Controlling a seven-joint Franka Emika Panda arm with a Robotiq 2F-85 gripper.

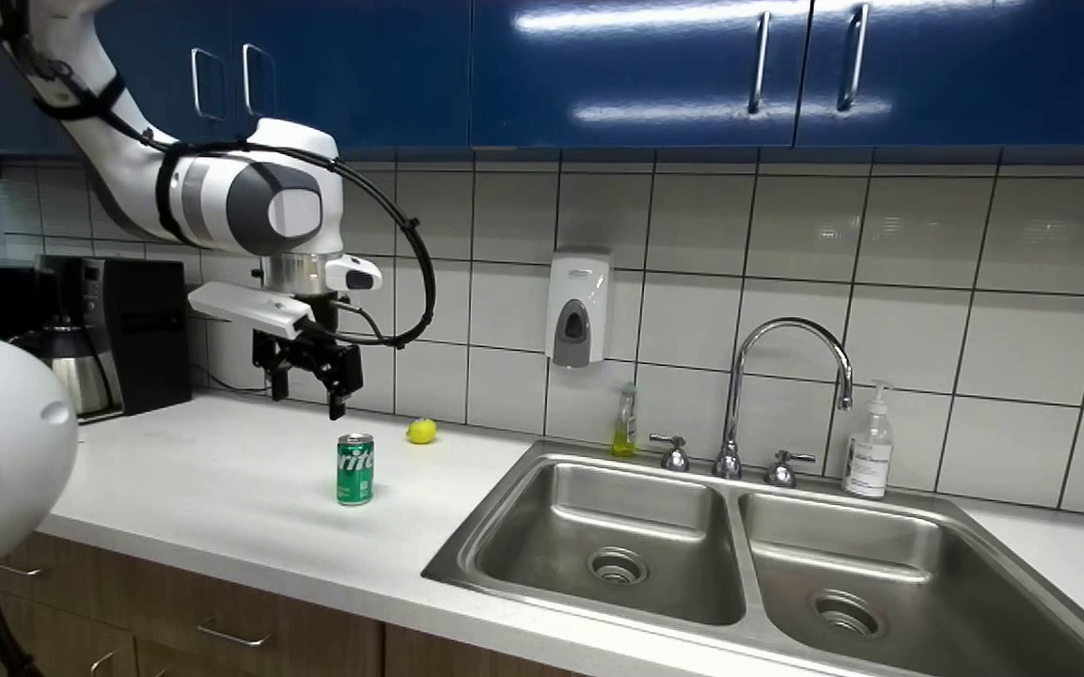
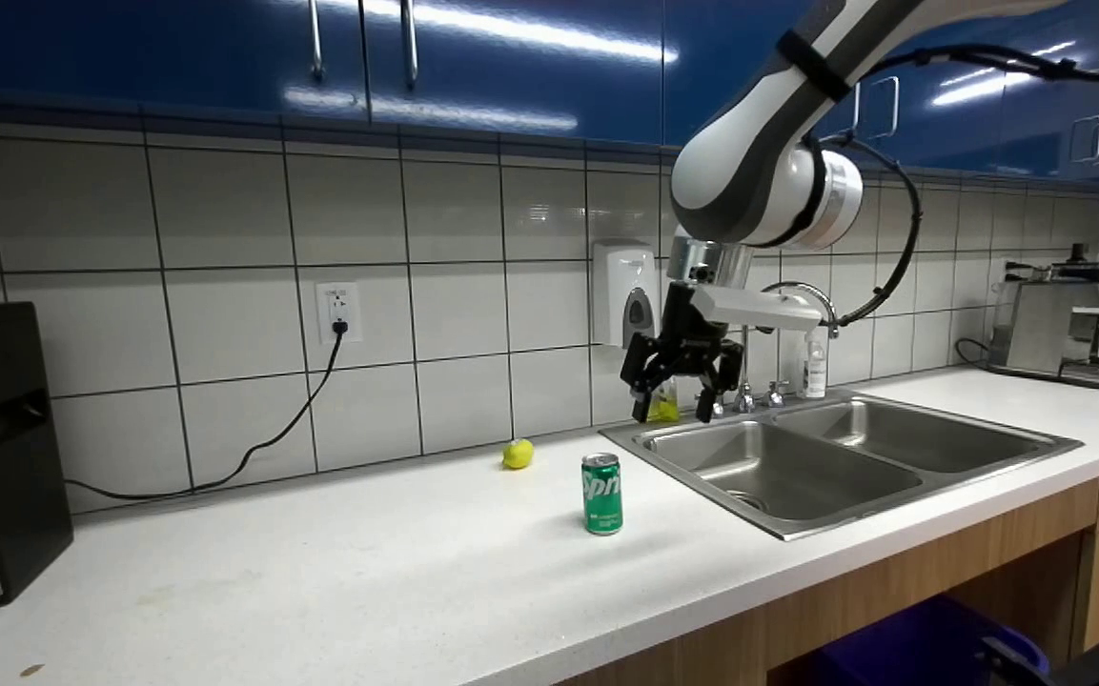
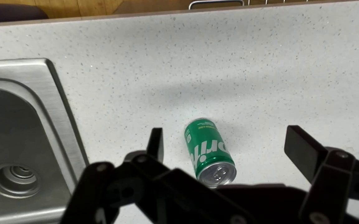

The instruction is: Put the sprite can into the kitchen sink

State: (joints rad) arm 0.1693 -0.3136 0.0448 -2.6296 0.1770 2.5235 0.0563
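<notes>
The sprite can (image 1: 354, 470) is green with a silvery top and stands upright on the white counter, and it also shows in an exterior view (image 2: 601, 494). The kitchen sink (image 1: 748, 555) is steel with two basins, and its rim also shows in an exterior view (image 2: 821, 524). My gripper (image 1: 308, 402) is open and empty, above the can and apart from it; it also shows in an exterior view (image 2: 674, 413). In the wrist view the can (image 3: 209, 143) appears between the spread fingers (image 3: 227, 144), nearer the left finger. The sink's rim (image 3: 39, 70) is at the left there.
A small yellow round object (image 1: 421, 432) lies near the tiled wall. A curved chrome faucet (image 1: 739, 376), a soap bottle (image 1: 625, 423) and a sanitizer bottle (image 1: 869, 456) stand behind the basins. A wall dispenser (image 1: 580, 308) hangs above. A black coffee maker (image 1: 147, 329) stands on the counter.
</notes>
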